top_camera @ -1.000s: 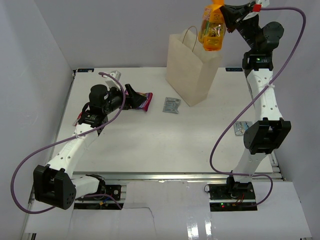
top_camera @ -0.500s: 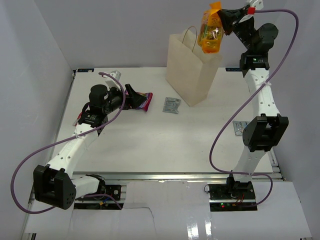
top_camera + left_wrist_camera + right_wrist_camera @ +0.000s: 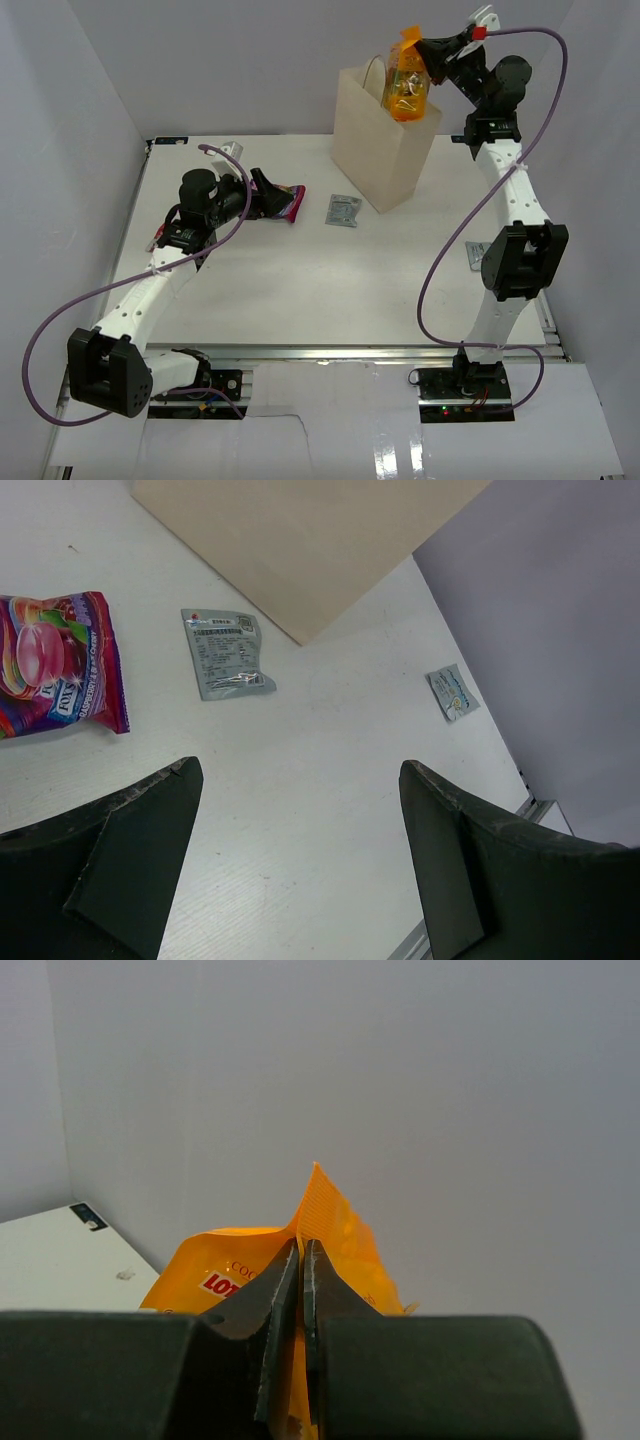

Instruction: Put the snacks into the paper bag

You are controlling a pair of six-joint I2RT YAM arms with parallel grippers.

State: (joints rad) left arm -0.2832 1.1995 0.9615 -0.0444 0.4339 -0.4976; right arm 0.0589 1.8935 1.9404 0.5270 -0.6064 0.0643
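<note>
My right gripper (image 3: 425, 48) is shut on the top edge of the orange packet (image 3: 407, 86) and holds it hanging over the open mouth of the cream paper bag (image 3: 375, 150), its lower end at the rim. In the right wrist view the orange packet (image 3: 345, 1245) is pinched between the fingers. My left gripper (image 3: 262, 190) is open and empty, just left of the purple-magenta packet (image 3: 290, 203). That packet (image 3: 55, 665) and the silver-grey sachet (image 3: 225, 667) lie beyond the open fingers. The sachet (image 3: 342, 210) lies left of the bag's base.
A small pale packet (image 3: 478, 256) lies by the right arm near the table's right edge; it also shows in the left wrist view (image 3: 452, 692). The small white piece at the back left is the camera mount on my left arm. White walls enclose the table.
My right gripper has moved left and down with the orange packet, from above and right of the bag to over its mouth. The left arm has not moved.
</note>
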